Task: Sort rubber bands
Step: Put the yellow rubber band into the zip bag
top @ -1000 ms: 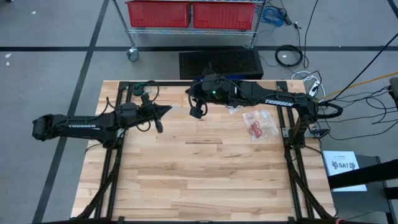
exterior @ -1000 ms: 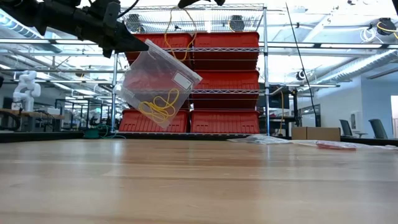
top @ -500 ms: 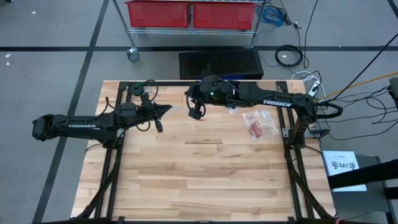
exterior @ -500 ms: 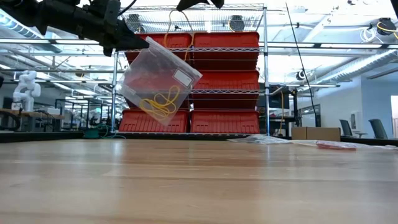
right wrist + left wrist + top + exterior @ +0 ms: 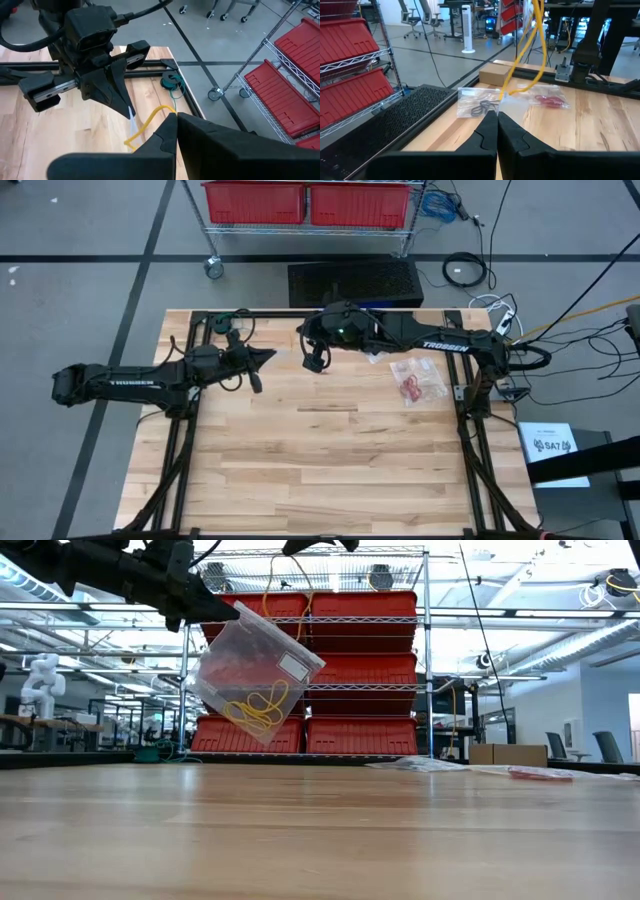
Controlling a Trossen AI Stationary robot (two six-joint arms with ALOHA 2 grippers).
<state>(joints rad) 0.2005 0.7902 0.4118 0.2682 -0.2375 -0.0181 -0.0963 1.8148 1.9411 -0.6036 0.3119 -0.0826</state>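
Observation:
A clear plastic bag (image 5: 255, 675) with several yellowish rubber bands (image 5: 257, 712) at its bottom hangs well above the table. My left gripper (image 5: 218, 606) is shut on its upper corner, over the table's far left part (image 5: 268, 357). My right gripper (image 5: 176, 116) is shut on one yellow rubber band (image 5: 272, 585) just above and to the right of the bag (image 5: 312, 358). In the low view only its tip shows, at the picture's top (image 5: 318, 545). My left gripper pinches the bag's upper corner (image 5: 234, 612) between its two fingers, which lie about level and point toward the table's right. The bag hangs tilted below them, clear of the table. My right gripper pinches one end of the yellow band (image 5: 165, 111) between its fingertips. The band hangs as a long slack loop (image 5: 527, 45) down to the bag's top edge; whether its lower end is inside the bag I cannot tell.
Two more clear bags lie on the table's far right part: one with red bands (image 5: 412, 385) and one with black bands (image 5: 481, 107). A wire rack of red bins (image 5: 308, 202) stands beyond the far edge. The table's middle and near part is bare wood (image 5: 330, 470).

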